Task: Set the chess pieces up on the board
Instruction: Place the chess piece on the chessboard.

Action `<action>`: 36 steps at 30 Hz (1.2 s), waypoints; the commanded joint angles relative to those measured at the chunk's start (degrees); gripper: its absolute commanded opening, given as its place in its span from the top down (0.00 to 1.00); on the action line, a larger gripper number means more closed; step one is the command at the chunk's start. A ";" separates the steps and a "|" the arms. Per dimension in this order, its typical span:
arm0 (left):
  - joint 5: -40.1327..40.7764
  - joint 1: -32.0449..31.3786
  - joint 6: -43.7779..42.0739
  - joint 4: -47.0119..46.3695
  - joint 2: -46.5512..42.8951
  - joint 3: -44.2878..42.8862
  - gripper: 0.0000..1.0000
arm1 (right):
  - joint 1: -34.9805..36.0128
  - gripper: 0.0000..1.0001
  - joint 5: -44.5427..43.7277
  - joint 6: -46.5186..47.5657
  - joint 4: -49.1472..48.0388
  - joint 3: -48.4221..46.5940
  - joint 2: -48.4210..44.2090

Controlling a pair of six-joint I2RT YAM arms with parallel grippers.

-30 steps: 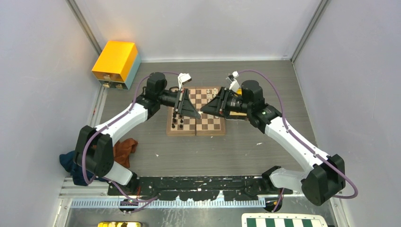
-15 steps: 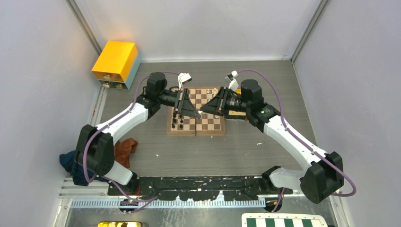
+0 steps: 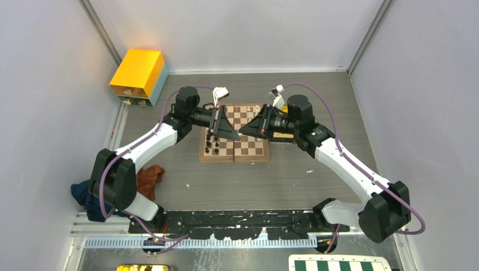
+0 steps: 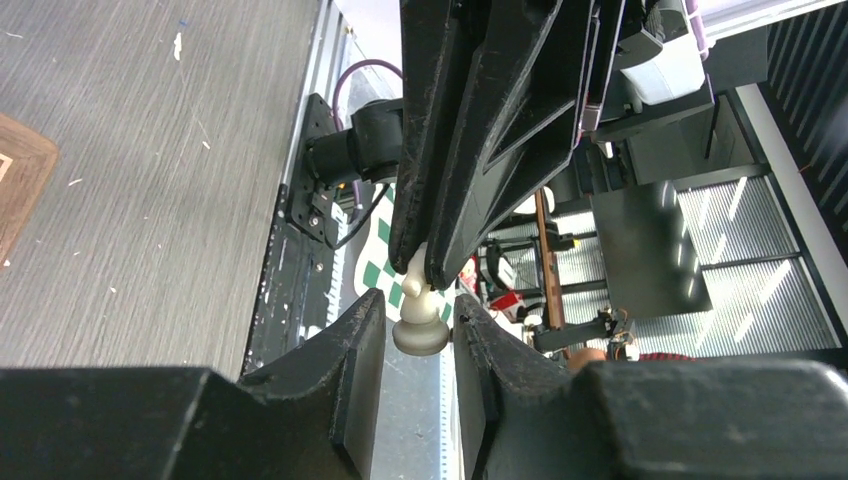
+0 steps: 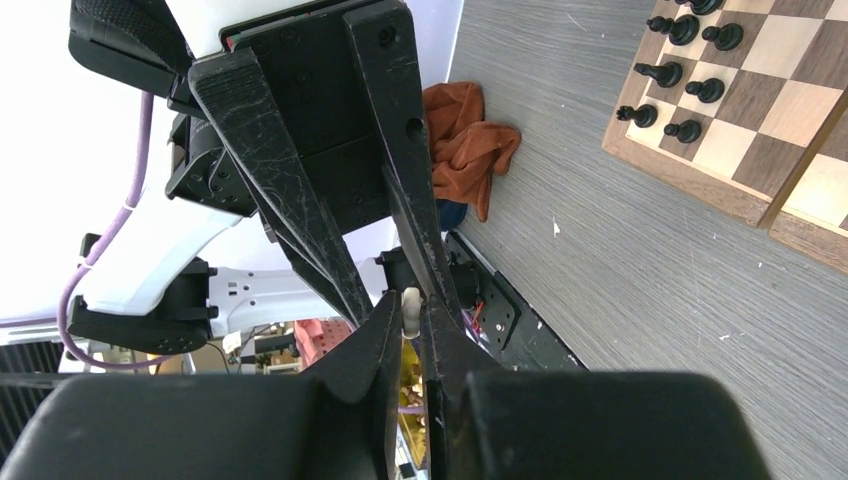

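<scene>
Bright, even light on the table [image 3: 282, 176], soft shadows. The right wrist view glares white at one corner.

Board [image 3: 248, 148] central, pieces [image 3: 212, 145] (apparently) along its left edge, box [image 3: 139, 73] behind left.

Yellow box [image 3: 138, 73] far left, orange cloth [image 3: 149, 178] (blue cloth [image 3: 82, 195] beside), green-checkered board [image 3: 339, 264]
</scene>
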State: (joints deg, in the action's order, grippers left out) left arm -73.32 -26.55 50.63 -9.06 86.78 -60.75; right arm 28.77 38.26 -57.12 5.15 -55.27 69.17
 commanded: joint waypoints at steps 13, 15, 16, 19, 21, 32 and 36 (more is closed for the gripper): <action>7.95 0.93 -11.86 17.16 -2.41 -1.21 0.53 | 0.10 0.99 -0.80 5.18 2.47 -1.46 -3.00; 11.92 0.97 -16.21 23.70 -2.64 -2.83 0.51 | 0.14 0.99 -1.30 6.45 4.13 -2.08 -3.35; 13.50 1.03 -17.48 25.57 -2.67 -3.26 0.50 | 0.13 0.99 -1.65 7.06 4.88 -2.26 -3.50; 17.91 1.31 -18.80 28.45 -3.04 -3.64 0.49 | 0.06 0.99 -2.75 8.62 6.88 -2.72 -3.92; 20.64 1.45 -18.88 29.31 -3.38 -3.46 0.48 | 0.09 0.99 -4.13 10.36 9.12 -3.30 -4.23; 31.72 1.67 -15.90 28.02 -6.68 -0.66 0.46 | 0.39 0.99 -18.50 26.54 24.46 -3.65 -5.30; 33.26 1.67 -15.23 27.37 -7.76 0.04 0.47 | 1.48 0.99 -26.61 31.14 25.37 -0.60 -6.57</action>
State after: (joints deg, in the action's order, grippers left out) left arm -42.81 -25.06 34.52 19.64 82.24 -61.14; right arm 29.19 21.47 -33.41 28.53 -57.65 65.12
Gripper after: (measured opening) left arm 0.534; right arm 0.152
